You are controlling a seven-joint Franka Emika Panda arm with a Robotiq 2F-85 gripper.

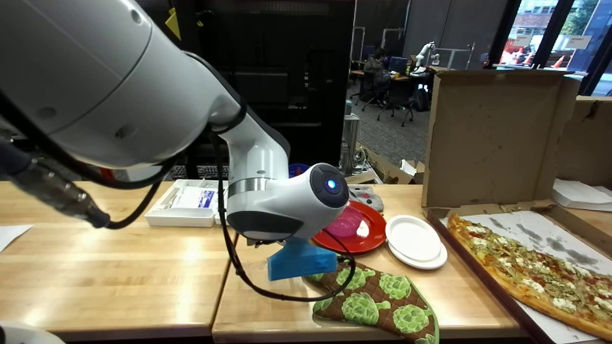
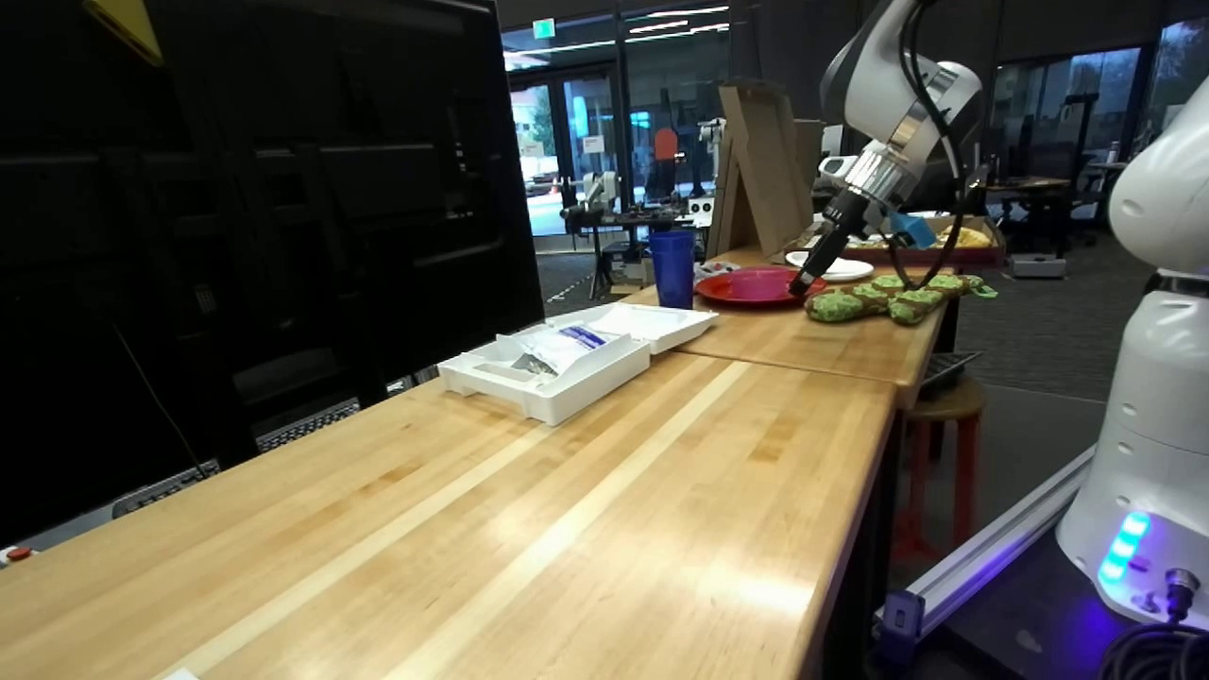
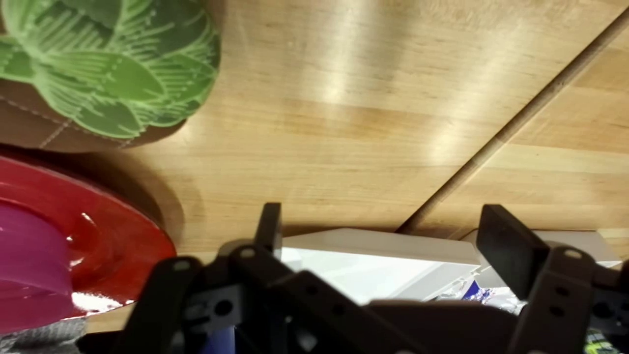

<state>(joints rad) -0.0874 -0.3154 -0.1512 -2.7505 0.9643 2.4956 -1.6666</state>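
At the bottom of the wrist view, the gripper point(image 3: 382, 228) stood wide and empty, seeming to require slow movement, clear of the red plate point(image 3: 115, 241) at lower left.

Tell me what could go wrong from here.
The open gripper hangs close to the red plate; moving sideways, it might knock it. The low-hanging black cable could snag the oven mitt, whose end reaches past the edge of the table, and drag it off. The blue cup stands upright beside that plate and might tip if bumped.
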